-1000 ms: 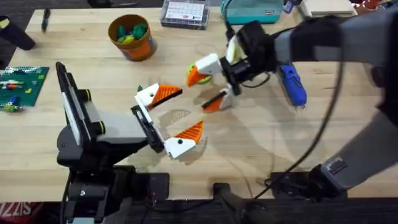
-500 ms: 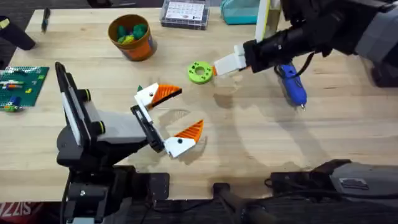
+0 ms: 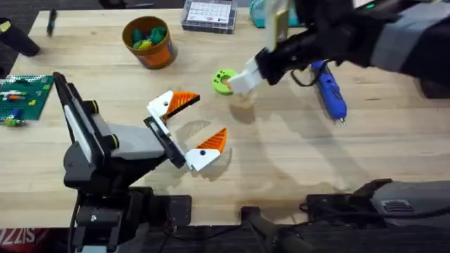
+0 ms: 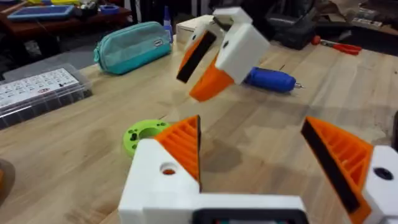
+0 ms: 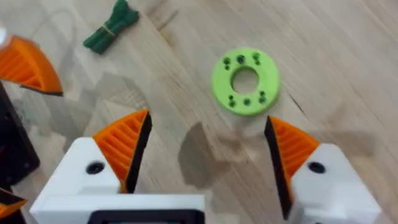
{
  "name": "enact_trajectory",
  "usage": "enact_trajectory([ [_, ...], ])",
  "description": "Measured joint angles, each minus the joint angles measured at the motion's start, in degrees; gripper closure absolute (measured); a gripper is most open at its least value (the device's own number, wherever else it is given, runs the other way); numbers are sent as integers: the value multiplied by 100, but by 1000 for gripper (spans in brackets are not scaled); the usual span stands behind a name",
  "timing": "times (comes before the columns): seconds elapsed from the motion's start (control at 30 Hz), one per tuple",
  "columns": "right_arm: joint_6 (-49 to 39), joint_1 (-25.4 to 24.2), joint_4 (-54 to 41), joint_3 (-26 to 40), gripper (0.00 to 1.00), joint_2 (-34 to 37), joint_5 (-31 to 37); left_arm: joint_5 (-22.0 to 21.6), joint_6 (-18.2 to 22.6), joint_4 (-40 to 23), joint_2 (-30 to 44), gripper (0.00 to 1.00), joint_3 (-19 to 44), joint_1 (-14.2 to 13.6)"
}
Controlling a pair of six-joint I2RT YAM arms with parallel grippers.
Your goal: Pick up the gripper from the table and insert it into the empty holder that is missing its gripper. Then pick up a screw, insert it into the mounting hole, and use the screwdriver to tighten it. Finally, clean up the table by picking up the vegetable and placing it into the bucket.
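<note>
Orange wedges: every white finger base we can see carries its tip.
Left pincer (image 3: 200, 121): open and empty, raised over the bench (image 3: 281, 161).
Right pincer (image 5: 208, 155): open and empty, hovering just beside the green disc (image 5: 245, 81).
Vegetable (image 5: 112, 25): a small green bundle lying on the bench, apart from the disc.
Screwdriver (image 3: 329, 90): lying on the bench beyond the right pincer.
Bucket (image 3: 148, 41): upright at the far left, well apart.
Step, as we judge it: reaching for the green disc.
Advice: we go to the disc, go low before closing, then lift clear of the left arm.
</note>
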Motion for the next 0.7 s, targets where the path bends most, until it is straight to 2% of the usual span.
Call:
enact_trajectory([
  [0.27,-688,604,628,0,7,418,183,-55,0,9,0,16,0,0],
  [0.7,-905,636,1798,0,8,1253,576,-56,0,9,0,15,0,0],
])
